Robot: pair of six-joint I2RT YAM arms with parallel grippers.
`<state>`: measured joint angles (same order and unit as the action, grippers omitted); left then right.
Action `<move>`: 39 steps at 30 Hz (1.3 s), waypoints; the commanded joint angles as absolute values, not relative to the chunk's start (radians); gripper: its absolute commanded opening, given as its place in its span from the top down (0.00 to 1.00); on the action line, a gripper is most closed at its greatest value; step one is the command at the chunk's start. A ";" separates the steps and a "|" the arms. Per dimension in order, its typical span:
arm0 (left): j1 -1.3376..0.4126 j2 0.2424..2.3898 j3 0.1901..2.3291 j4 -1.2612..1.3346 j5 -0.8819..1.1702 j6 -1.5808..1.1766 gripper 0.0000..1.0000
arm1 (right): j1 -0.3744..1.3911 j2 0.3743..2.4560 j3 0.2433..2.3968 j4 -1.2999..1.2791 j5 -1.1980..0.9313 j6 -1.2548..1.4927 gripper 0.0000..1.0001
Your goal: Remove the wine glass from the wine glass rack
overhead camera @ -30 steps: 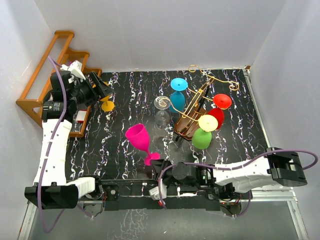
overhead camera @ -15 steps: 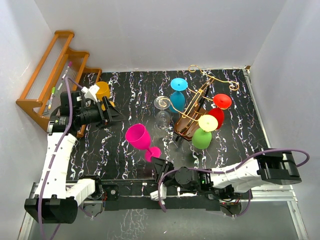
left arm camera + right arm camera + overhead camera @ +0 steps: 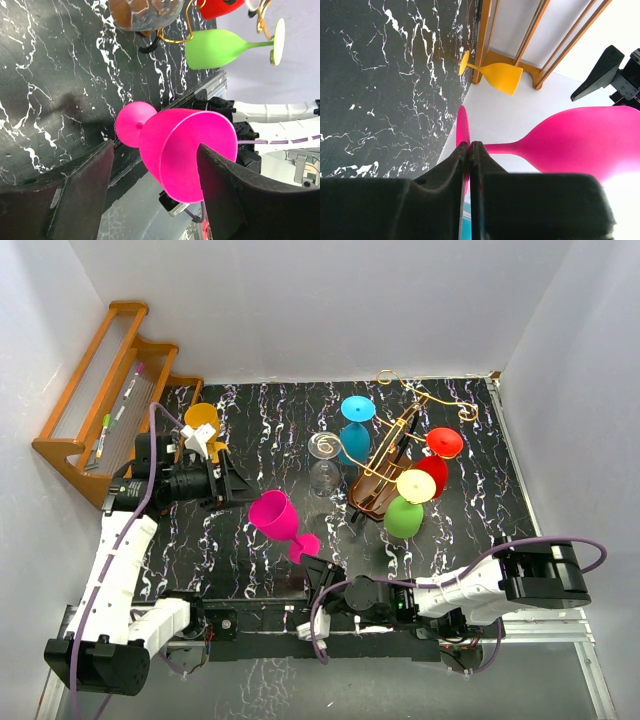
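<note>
A pink wine glass (image 3: 273, 514) is held tilted in the air off the rack at the table's front. My right gripper (image 3: 316, 568) is shut on the rim of its foot (image 3: 462, 131); its bowl (image 3: 580, 140) leans away. My left gripper (image 3: 236, 486) is open beside the bowl, which sits between its fingers (image 3: 80, 190) in the left wrist view (image 3: 185, 150), without clear contact. The violin-shaped wooden wine glass rack (image 3: 384, 468) with gold wire arms carries a blue glass (image 3: 354, 432), a red glass (image 3: 438, 458), a green glass (image 3: 404, 517) and a clear glass (image 3: 322, 455).
A yellow glass (image 3: 203, 423) stands at the left, by the orange-brown stepped shelf (image 3: 92, 390), which holds pens. The yellow glass (image 3: 496, 76) and the shelf (image 3: 520, 35) also show in the right wrist view. White walls enclose the black marbled table (image 3: 270, 430).
My left gripper has moved away from the yellow glass by the shelf, down and right to the pink glass's bowl. The right arm has shifted slightly with the pink glass's foot.
</note>
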<state>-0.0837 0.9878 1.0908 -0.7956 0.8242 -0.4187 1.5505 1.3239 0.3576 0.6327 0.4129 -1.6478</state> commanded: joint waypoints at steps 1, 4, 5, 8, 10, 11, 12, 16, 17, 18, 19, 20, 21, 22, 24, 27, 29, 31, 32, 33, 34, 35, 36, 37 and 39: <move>-0.102 0.964 1.070 -0.841 0.822 -0.368 0.36 | 1.557 1.345 0.408 0.733 0.442 -1.651 0.92; -0.110 0.968 1.057 -0.842 0.819 -0.358 0.39 | 1.556 1.356 0.413 0.744 0.436 -1.656 0.92; -0.112 0.973 1.052 -0.842 0.817 -0.356 0.40 | 1.556 1.359 0.416 0.745 0.432 -1.657 0.92; -0.122 0.989 1.043 -0.840 0.818 -0.344 0.45 | 1.557 1.368 0.423 0.750 0.428 -1.662 0.92; -0.128 1.000 1.037 -0.835 0.818 -0.334 0.58 | 1.556 1.372 0.427 0.753 0.427 -1.662 0.92; -0.130 1.008 1.037 -0.835 0.817 -0.330 0.65 | 1.556 1.376 0.429 0.752 0.428 -1.664 0.92; -0.132 1.014 1.035 -0.832 0.818 -0.329 0.70 | 1.556 1.378 0.430 0.754 0.430 -1.664 0.92; -0.138 1.036 1.036 -0.826 0.814 -0.320 0.81 | 1.555 1.381 0.426 0.757 0.436 -1.662 0.92; -0.140 1.040 1.037 -0.827 0.809 -0.319 0.82 | 1.556 1.379 0.424 0.757 0.437 -1.661 0.92; -0.140 1.043 1.036 -0.826 0.807 -0.318 0.84 | 1.555 1.378 0.422 0.757 0.439 -1.659 0.92; -0.140 1.046 1.035 -0.827 0.803 -0.316 0.87 | 1.556 1.376 0.421 0.758 0.442 -1.656 0.92; -0.141 1.050 1.034 -0.825 0.800 -0.315 0.93 | 1.557 1.376 0.417 0.761 0.448 -1.653 0.92; -0.141 1.054 1.034 -0.824 0.797 -0.314 1.00 | 1.555 1.375 0.415 0.770 0.450 -1.646 0.90; -0.141 1.058 1.035 -0.825 0.788 -0.315 1.00 | 1.557 1.374 0.413 0.780 0.454 -1.635 0.83; -0.140 1.068 1.051 -0.824 0.746 -0.317 1.00 | 1.557 1.372 0.407 0.784 0.477 -1.608 0.67; -0.141 1.090 1.102 -0.805 0.632 -0.335 1.00 | 1.559 1.358 0.376 0.789 0.510 -1.573 0.52; -0.140 1.114 1.154 -0.782 0.570 -0.348 1.00 | 1.569 1.340 0.359 0.770 0.539 -1.530 0.50; -0.141 1.152 1.220 -0.767 0.517 -0.354 1.00 | 1.582 1.320 0.357 0.726 0.570 -1.474 0.49; -0.141 1.173 1.265 -0.759 0.495 -0.354 1.00 | 1.590 1.311 0.357 0.698 0.586 -1.444 0.49; -0.141 1.199 1.299 -0.751 0.470 -0.354 1.00 | 1.600 1.302 0.357 0.663 0.599 -1.407 0.49; -0.141 1.228 1.335 -0.744 0.440 -0.350 1.00 | 1.608 1.293 0.357 0.629 0.612 -1.371 0.49; -0.141 1.257 1.368 -0.736 0.409 -0.346 1.00 | 1.616 1.286 0.360 0.596 0.623 -1.335 0.49; -0.141 1.295 1.409 -0.734 0.372 -0.334 1.00 | 1.621 1.282 0.365 0.568 0.636 -1.301 0.49; -0.141 1.336 1.451 -0.735 0.329 -0.323 1.00 | 1.627 1.280 0.371 0.544 0.648 -1.274 0.50; -0.143 1.435 1.533 -0.743 0.253 -0.292 1.00 | 1.637 1.283 0.382 0.528 0.678 -1.220 0.50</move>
<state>-0.1387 1.3033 1.3968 -0.7620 0.4313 -0.3359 1.6157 1.3056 0.3561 0.5888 0.5949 -1.3861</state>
